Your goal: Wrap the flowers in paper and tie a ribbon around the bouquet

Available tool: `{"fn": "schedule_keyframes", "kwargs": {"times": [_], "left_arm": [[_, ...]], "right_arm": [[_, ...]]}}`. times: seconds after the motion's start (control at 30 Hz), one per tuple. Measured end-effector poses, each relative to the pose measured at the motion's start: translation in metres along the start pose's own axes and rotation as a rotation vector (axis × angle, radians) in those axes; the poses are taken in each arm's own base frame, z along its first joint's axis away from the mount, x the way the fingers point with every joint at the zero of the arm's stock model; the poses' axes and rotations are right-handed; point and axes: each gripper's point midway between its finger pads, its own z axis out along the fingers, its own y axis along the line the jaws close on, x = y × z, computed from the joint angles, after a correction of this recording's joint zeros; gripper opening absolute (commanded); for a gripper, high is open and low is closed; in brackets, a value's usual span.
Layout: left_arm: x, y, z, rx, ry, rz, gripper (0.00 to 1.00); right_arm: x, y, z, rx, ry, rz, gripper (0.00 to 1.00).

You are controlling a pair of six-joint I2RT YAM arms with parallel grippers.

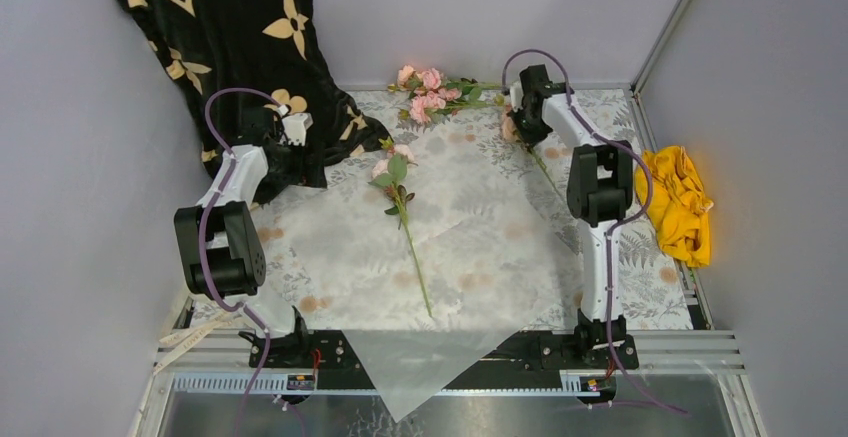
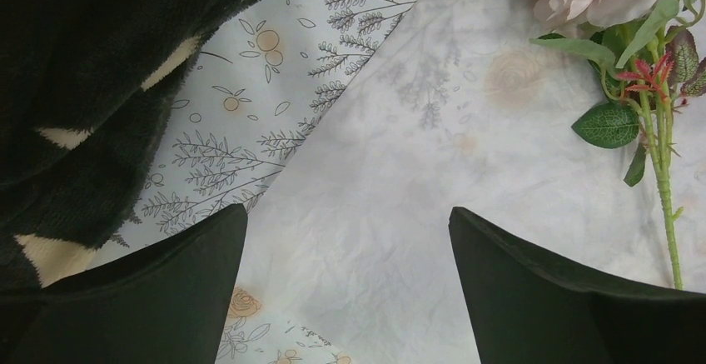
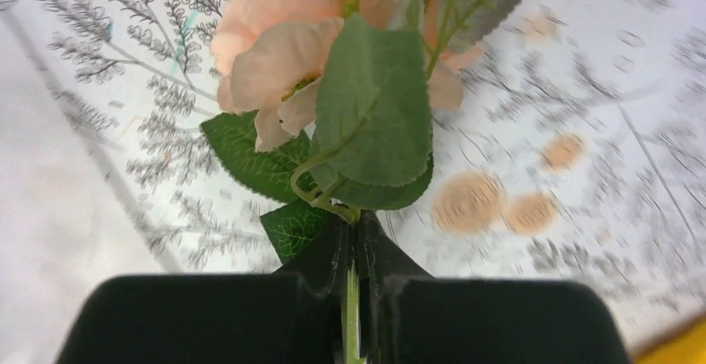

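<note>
clamping a flower stem (image 3: 350, 296), right tool (image 3: 351, 229)

Pale grey walls (image 1: 450, 7) rise just beyond the right gripper (image 1: 515, 125), an aluminium post (image 1: 672, 22) climbing the corner to its right. Beneath it lies a grey leaf-patterned tablecloth (image 1: 640, 287). A yellow cloth (image 1: 680, 202) sits further right. Soft, even light.

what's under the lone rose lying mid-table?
The rose lies on the translucent paper. The leaf-print tablecloth shows faintly through the sheet. Anything beneath the tablecloth is hidden.
</note>
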Motion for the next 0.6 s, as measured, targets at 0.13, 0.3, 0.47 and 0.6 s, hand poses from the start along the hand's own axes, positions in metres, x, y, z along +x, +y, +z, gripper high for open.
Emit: {"fn": "schedule_keyframes", "kwargs": {"times": [0.13, 0.3, 0.47, 0.6], "left_arm": [[-0.001, -0.001, -0.004, -0.007, -0.016, 0.007, 0.99], [-0.003, -0.004, -0.013, -0.013, -0.047, 0.019, 0.99], [-0.005, -0.005, -0.014, -0.012, -0.062, 0.025, 0.99], [-0.002, -0.006, -0.013, -0.005, -0.058, 0.022, 0.99]], "right_arm": [[-0.014, 0.000, -0.057, 0.022, -0.133, 0.160, 0.00], [-0.018, 0.044, -0.184, -0.133, -0.540, 0.469, 0.00], [-0.044, 0.155, -0.231, -0.398, -0.758, 0.513, 0.00], [-0.033, 0.259, -0.165, -0.550, -0.574, 0.465, 0.69]]}}
